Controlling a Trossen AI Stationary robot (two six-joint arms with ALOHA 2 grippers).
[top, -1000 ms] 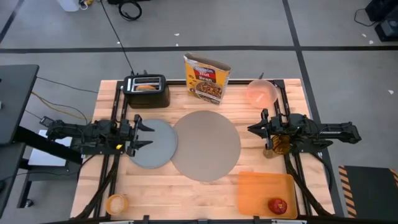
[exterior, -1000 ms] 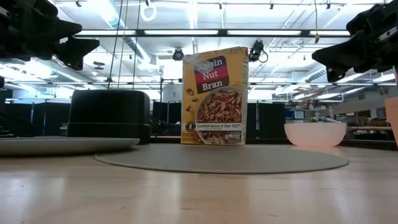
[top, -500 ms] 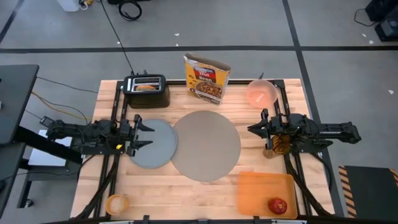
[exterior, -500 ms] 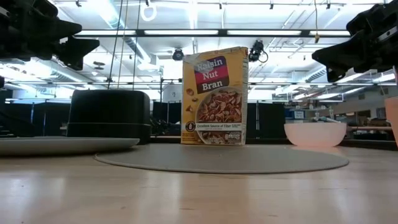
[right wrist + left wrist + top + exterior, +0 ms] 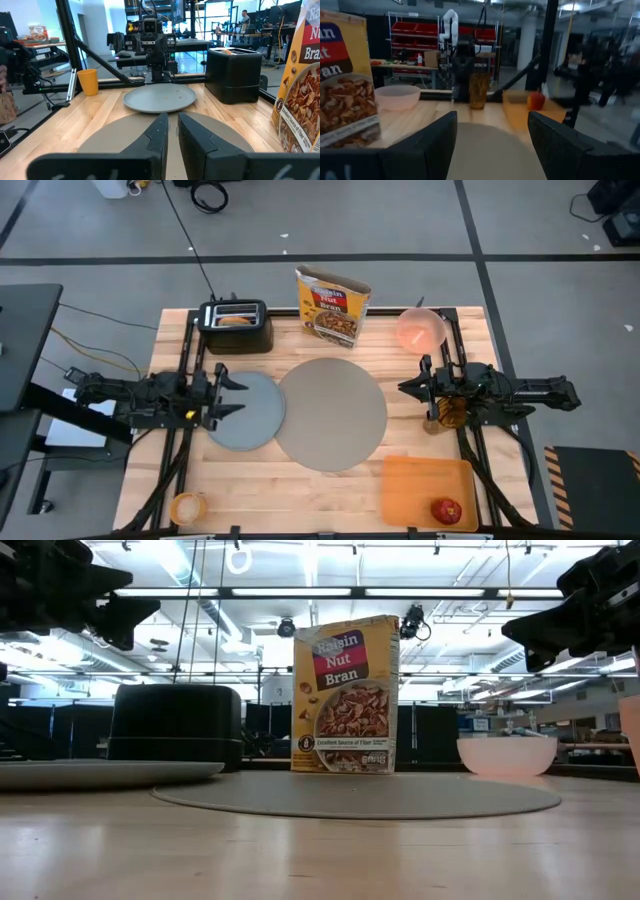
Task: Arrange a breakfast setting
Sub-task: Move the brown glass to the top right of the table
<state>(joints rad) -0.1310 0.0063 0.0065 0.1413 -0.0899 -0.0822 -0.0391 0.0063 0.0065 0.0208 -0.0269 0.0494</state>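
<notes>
**Breakfast setting: barely begun**

Wooden table (image 5: 250, 485), both arms hovering. Taupe mat (image 5: 331, 413) lies centred between grippers, bare. Grey plate (image 5: 246, 411) sits just ahead of the left gripper (image 5: 222, 396), jaws wide, empty. Right gripper (image 5: 415, 387), nearly closed, holds nothing; pink bowl (image 5: 421, 329) is beside it, apple (image 5: 447, 510) and orange cup (image 5: 186, 507) well apart. Everything awaits placement.

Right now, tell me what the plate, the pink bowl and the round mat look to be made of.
Grey plate: matte, evenly grey, likely ceramic or melamine; hard to tell which.
Pink bowl: translucent, light glows through its wall, probably plastic.
Round taupe mat: flat, thin, dull finish, perhaps felt or faux leather.
</notes>
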